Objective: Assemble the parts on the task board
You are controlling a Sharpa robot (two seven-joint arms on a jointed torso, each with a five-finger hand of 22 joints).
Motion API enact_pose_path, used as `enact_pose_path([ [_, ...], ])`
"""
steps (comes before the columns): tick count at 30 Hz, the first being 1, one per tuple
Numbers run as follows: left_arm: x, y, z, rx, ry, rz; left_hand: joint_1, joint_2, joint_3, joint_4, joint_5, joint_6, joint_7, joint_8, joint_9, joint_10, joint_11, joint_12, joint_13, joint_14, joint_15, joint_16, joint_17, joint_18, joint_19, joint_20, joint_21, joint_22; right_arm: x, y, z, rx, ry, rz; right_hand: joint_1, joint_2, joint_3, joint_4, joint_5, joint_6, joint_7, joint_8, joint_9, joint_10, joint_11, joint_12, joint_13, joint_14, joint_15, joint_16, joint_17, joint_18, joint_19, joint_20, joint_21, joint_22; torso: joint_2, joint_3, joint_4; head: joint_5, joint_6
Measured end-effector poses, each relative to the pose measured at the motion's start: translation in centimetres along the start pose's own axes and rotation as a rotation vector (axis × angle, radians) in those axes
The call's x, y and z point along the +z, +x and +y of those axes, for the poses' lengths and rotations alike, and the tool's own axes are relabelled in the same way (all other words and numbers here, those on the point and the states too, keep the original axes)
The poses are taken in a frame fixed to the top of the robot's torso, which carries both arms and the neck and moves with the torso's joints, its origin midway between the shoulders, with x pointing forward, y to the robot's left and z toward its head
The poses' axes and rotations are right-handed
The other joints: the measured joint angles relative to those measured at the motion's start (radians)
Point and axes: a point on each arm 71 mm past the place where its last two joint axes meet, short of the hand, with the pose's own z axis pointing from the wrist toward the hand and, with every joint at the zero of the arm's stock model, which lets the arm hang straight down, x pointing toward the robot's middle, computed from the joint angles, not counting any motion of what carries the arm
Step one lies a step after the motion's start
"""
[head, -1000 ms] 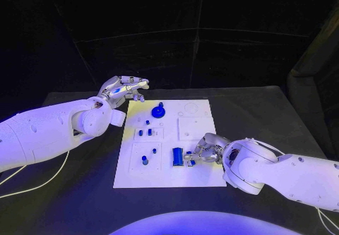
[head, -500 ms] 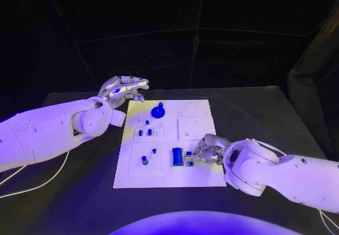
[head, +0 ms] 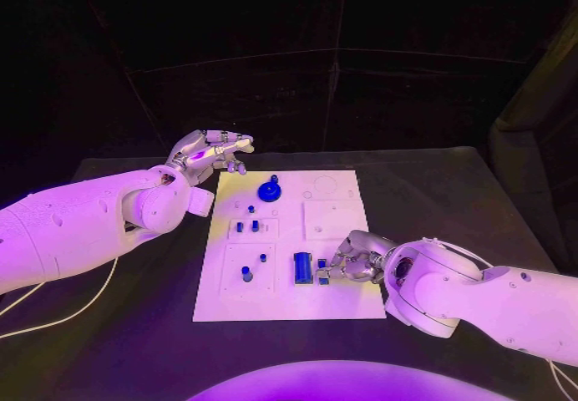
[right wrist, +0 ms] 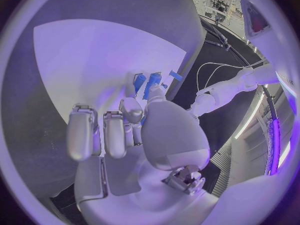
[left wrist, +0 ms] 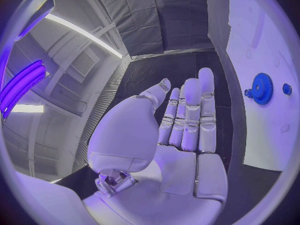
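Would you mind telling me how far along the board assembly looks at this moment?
Looks partly done: the gear sits on the board at its far end, and several small pegs stand in the left blocks. In hand: the right hand works at a small blue part beside the upright blue block; whether it grips it is unclear. Left: the far-right square plates look bare. The left hand hovers open off the board's far-left corner.

The right hand (head: 351, 261) sits slightly farther from the blue rectangular block (head: 302, 267) than a second ago, its fingers drawn back toward the task board's (head: 289, 305) right edge. The small blue part (head: 321, 269) beside the block is still partly covered by a fingertip. The block itself is unmoved.
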Motion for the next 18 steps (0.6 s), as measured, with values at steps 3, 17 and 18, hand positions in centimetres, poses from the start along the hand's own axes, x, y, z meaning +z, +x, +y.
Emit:
enact_pose_path([
  [3,0.0,0.0,0.0,0.0,0.0,0.0,0.0,0.0,0.0,0.0,0.0,0.0,0.0,0.0,0.0,0.0,0.0,0.0,0.0,0.0,0.0,0.0,0.0,0.0,0.0,0.0,0.0,0.0,0.03,-0.11,-0.26,-0.004,0.006,-0.001,0.012,0.007,0.001,-0.015,0.004,0.0,0.0,0.0,0.001,0.004,-0.004,0.0,0.0,0.0,0.0,0.0,0.0,0.0,0.0,0.0,0.0,0.0,0.0,-0.0003,0.0002,0.0,0.001],
  [17,-0.02,-0.05,0.01,0.0,-0.001,-0.001,0.0,0.0,0.0,0.0,0.0,0.0,0.0,0.0,0.0,0.0,0.0,0.0,0.0,0.0,0.0,0.0,0.0,0.0,0.0,0.0,0.0,0.0,0.18,-0.08,-0.23,-0.062,-0.002,0.014,0.094,-0.012,-0.004,-0.076,-0.08,0.01,0.003,-0.01,0.005,0.004,-0.004,-0.004,0.0,0.0,0.0,0.0,0.0,0.0,0.0,0.0,0.0,0.0,0.001,-0.0005,0.0018,0.001,-0.003],
  [18,-0.03,-0.05,0.01,0.0,-0.001,-0.001,0.0,0.0,0.0,0.0,0.0,0.0,0.0,0.0,0.0,0.0,0.0,0.0,0.0,0.0,0.0,0.0,0.0,0.0,0.0,0.0,0.0,0.0,0.2,-0.08,-0.23,-0.065,-0.002,0.015,0.094,-0.012,-0.004,-0.076,-0.08,0.01,0.003,-0.01,0.005,0.004,-0.004,-0.004,0.0,0.0,0.0,0.0,0.0,0.0,0.0,0.0,0.0,0.0,0.001,-0.0005,0.0018,0.001,-0.003],
])
